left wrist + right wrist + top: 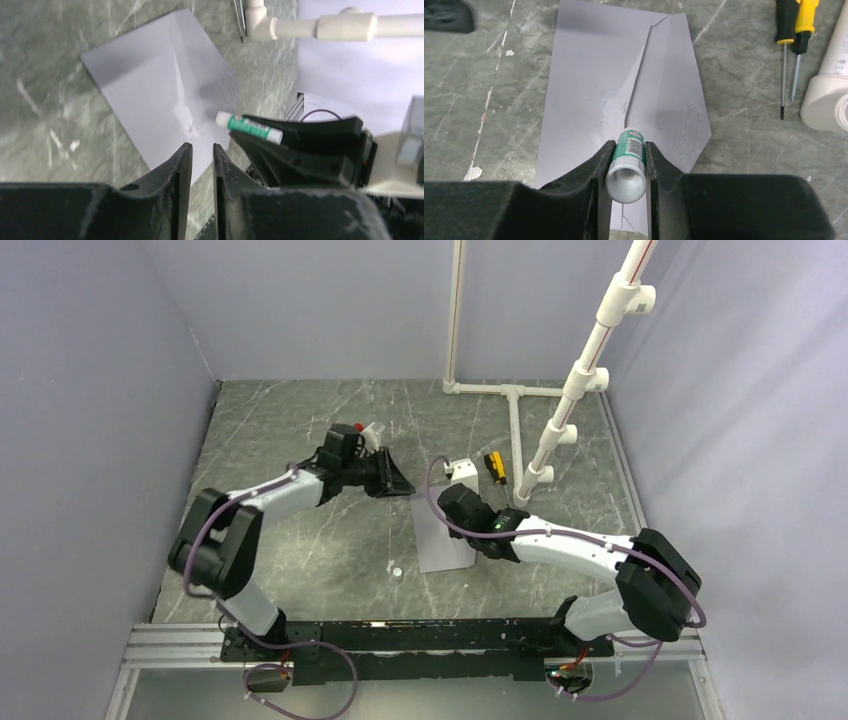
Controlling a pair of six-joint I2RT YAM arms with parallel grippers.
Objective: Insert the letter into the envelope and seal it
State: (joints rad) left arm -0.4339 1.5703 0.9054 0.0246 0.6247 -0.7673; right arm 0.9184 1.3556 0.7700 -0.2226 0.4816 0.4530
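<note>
While the tan letter is nowhere in sight, and I judge it already inside, the grey envelope (589, 75) lies flat on the marbled table (744, 165) with its pointed flap (674, 90) folded out. The step in hand appears to be gluing. My right gripper (626, 165) is clamped on a green-labelled glue stick (628, 160) over the envelope's crease, where the paper looks puckered. My left gripper (202, 155) hovers at the envelope's edge, jaws narrowly apart and empty. The next move calls for folding the flap over and pressing it flat.
</note>
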